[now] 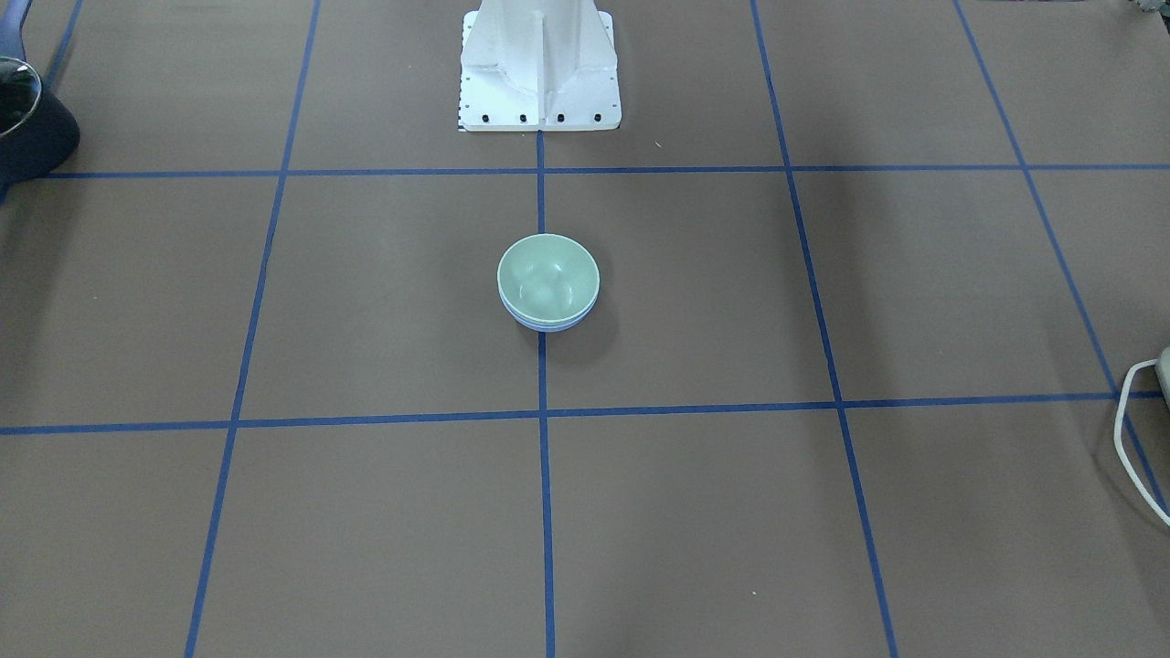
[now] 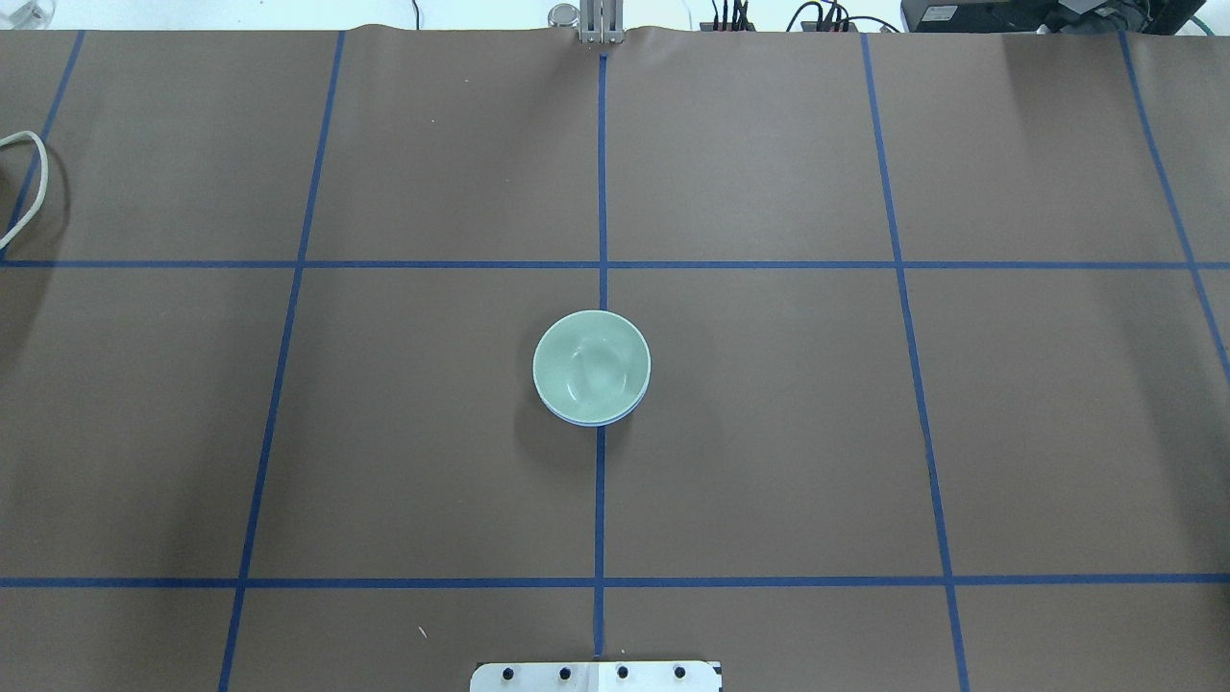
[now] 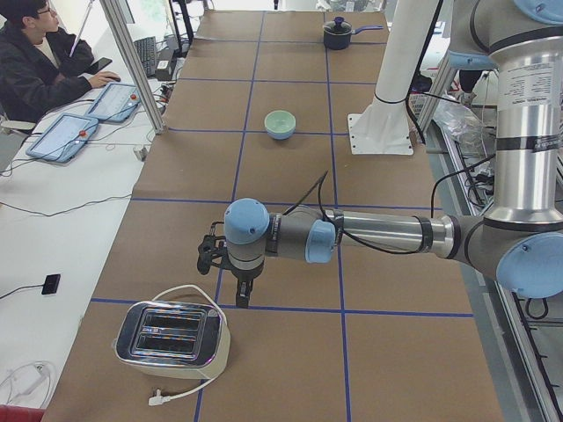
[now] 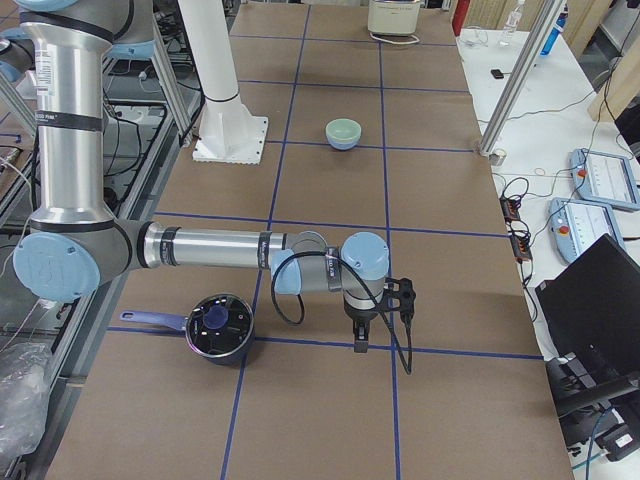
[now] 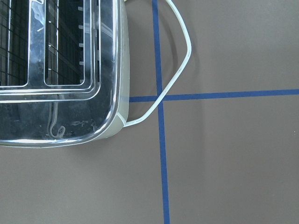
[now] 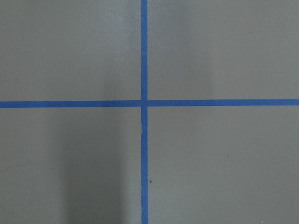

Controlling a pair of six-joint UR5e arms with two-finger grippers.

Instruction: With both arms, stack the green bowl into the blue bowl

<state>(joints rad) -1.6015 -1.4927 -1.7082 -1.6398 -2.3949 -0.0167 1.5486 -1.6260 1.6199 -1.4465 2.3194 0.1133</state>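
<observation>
The green bowl sits nested inside the blue bowl at the table's centre, on the middle tape line. Only the blue bowl's rim shows under the green bowl in the overhead view. Both arms are far from the stack. My left gripper points down over the table beside the toaster, seen only in the exterior left view. My right gripper points down near the pot, seen only in the exterior right view. I cannot tell whether either is open or shut. No fingers show in the wrist views.
A chrome toaster with a white cord stands at the table's left end, and fills the upper left of the left wrist view. A dark lidded pot stands at the right end. The white pedestal stands behind the bowls. An operator sits by the side table.
</observation>
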